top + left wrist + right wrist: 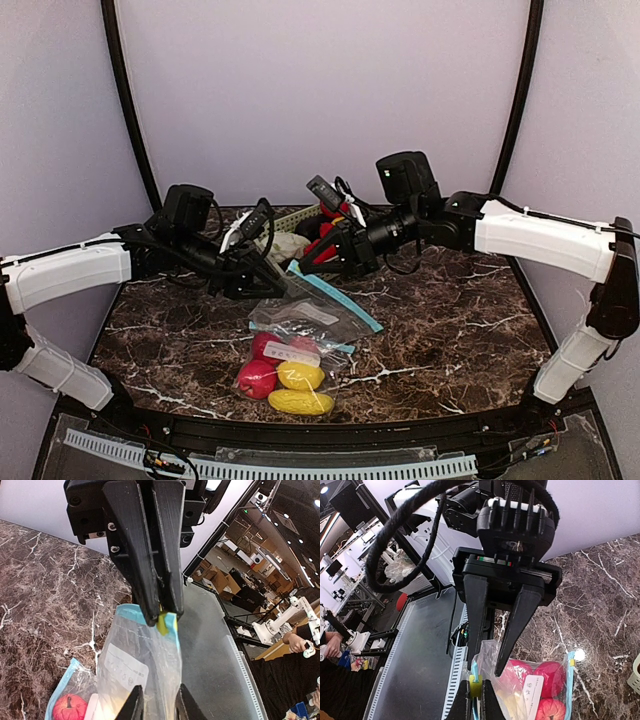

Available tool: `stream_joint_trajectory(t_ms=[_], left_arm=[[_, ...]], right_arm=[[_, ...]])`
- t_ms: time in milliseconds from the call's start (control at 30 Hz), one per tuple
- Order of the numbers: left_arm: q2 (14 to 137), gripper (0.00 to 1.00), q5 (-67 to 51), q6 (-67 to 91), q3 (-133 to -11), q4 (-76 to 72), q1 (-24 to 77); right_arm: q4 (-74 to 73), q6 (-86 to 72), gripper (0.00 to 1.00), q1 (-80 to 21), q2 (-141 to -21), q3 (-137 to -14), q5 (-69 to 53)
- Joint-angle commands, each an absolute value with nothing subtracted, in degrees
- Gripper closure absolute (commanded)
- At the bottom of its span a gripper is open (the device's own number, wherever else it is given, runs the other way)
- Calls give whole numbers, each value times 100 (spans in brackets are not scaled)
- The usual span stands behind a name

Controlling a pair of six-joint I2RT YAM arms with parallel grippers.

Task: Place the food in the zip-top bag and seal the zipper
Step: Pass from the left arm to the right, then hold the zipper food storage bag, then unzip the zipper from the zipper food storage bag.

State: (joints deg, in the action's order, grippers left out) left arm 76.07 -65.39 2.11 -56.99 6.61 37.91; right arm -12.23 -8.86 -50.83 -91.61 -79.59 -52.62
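1. A dark marbled worktop fills the middle of the top view, with pale lilac walls behind.
2. The left arm and right arm reach in from either edge and meet at centre frame.
3. Two zip-top bags lie at lower centre, one with its mouth raised to the jaws.
4. The food is inside the other: at least two red and two yellow pieces.
5. The left gripper has its jaws slightly parted, astride the bag's film. The right gripper has its jaws pinched tight on one yellow zipper tab.
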Motion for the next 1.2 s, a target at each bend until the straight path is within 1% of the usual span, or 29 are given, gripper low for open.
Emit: stream_joint_trajectory(t_ms=[0, 33, 67, 100, 167, 233, 333, 533, 600, 767, 800, 833, 867, 933, 1167], left_arm=[[7515, 67, -6397, 351, -5709, 580, 3823], [7515, 62, -6376, 391, -5672, 523, 3817], [7519, 54, -6370, 478, -5653, 372, 3820], [7511, 51, -6361, 516, -5614, 309, 3822], [7513, 41, -6328, 625, -5578, 103, 3820], [7528, 38, -6294, 749, -5534, -138, 3815], [7584, 39, -6277, 926, -5505, -401, 3828], [7707, 50, -6204, 1074, -5484, -579, 3847], [7728, 55, -6163, 1145, -5460, -687, 3846], [7787, 75, -6093, 1329, -5408, -901, 3843], [7800, 82, -6080, 1345, -5393, -934, 3848], [7802, 85, -6068, 1367, -5390, -983, 3849], [7811, 92, -6015, 1365, -5384, -988, 3847], [7801, 98, -5895, 1287, -5398, -894, 3849], [7626, 99, -5453, 866, -5410, -471, 3825]], right_arm=[[-982, -985, 100, -5068, -9078, -7835, -5150], [-958, -997, 100, -5075, -9066, -7799, -5120], [-937, -1018, 100, -5077, -9050, -7770, -5085], [-926, -1027, 100, -5087, -9047, -7748, -5043], [-923, -1041, 100, -5102, -9052, -7727, -4953], [-922, -1055, 100, -5106, -9082, -7717, -4883], [-931, -1071, 100, -5115, -9125, -7732, -4733], [-954, -1085, 100, -5124, -9230, -7790, -4569], [-968, -1068, 100, -5132, -9274, -7817, -4538], [-1067, -998, 100, -5157, -9354, -7889, -4456], [-1097, -983, 100, -5161, -9366, -7900, -4425], [-1129, -964, 100, -5167, -9381, -7910, -4395], [-1153, -957, 100, -5168, -9386, -7911, -4361], [-1188, -938, 100, -5170, -9384, -7901, -4319], [-1300, -852, 100, -5168, -9228, -7741, -4123]])
